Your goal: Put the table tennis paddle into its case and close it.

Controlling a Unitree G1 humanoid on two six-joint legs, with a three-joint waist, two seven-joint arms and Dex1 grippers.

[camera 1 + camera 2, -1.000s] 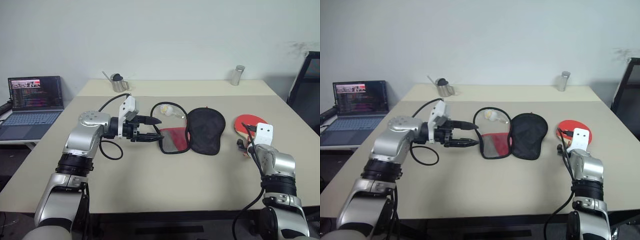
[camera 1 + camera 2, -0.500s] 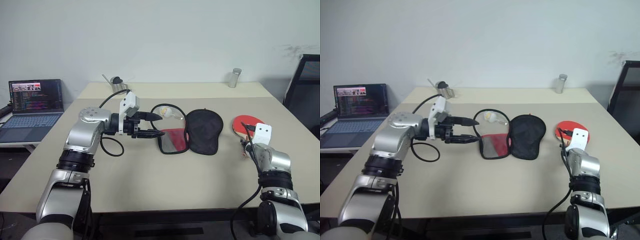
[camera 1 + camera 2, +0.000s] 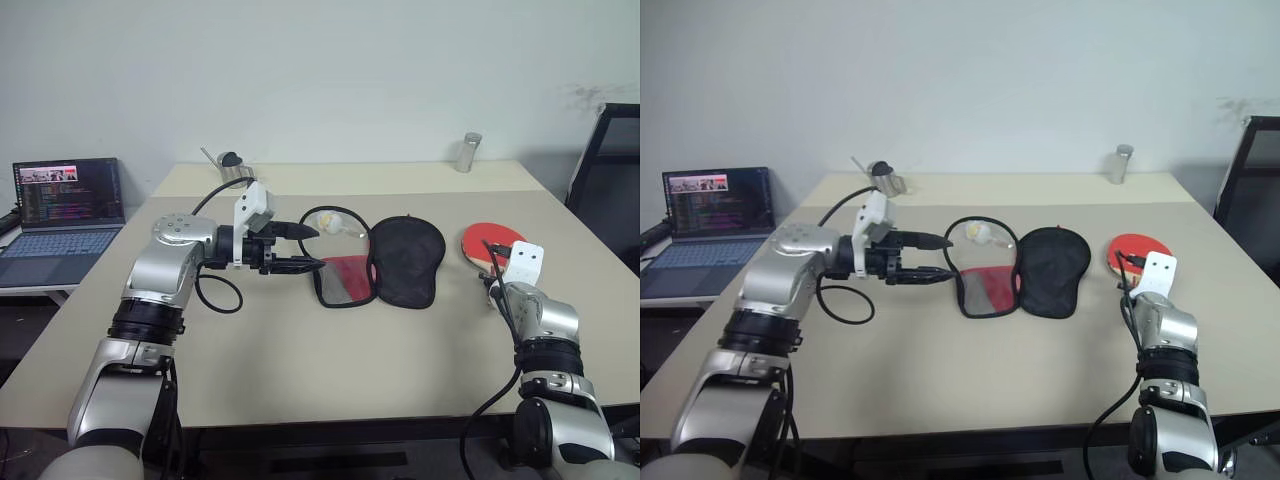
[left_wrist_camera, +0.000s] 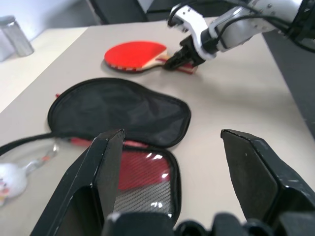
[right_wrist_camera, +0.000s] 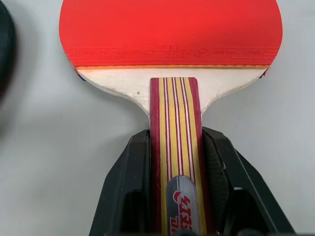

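The table tennis paddle (image 5: pixel 170 59) is seen lying flat on the beige bench (image 3: pixel 300 350), red face up, toward the bench's right side and well apart from the case (image 3: pixel 380 262). The right gripper (image 5: pixel 175 162) is clenched on the paddle's striped wooden handle, one black finger pressed to each side of it (clearest in the right wrist view); whether the paddle is lifted off the bench cannot be told. The case lies opened near the bench's middle, its black half spread to the right and its red half with mesh pocket to the left, the two joined along the middle. A black loop, the rim of the case's left half, runs around its clear far part, and a small white ball-like object (image 3: pixel 333 224) is noted within that loop. The left gripper (image 3: pixel 312 248) is held above the bench just beside the case's red half, pointing toward it, with its fingers (image 4: pixel 101 167) spread apart and nothing between them. A laptop (image 3: pixel 62 215) stands on a side table to the left; a metal cup (image 3: pixel 236 168) and a small metal canister (image 3: pixel 466 152) stand on the far part of the bench.
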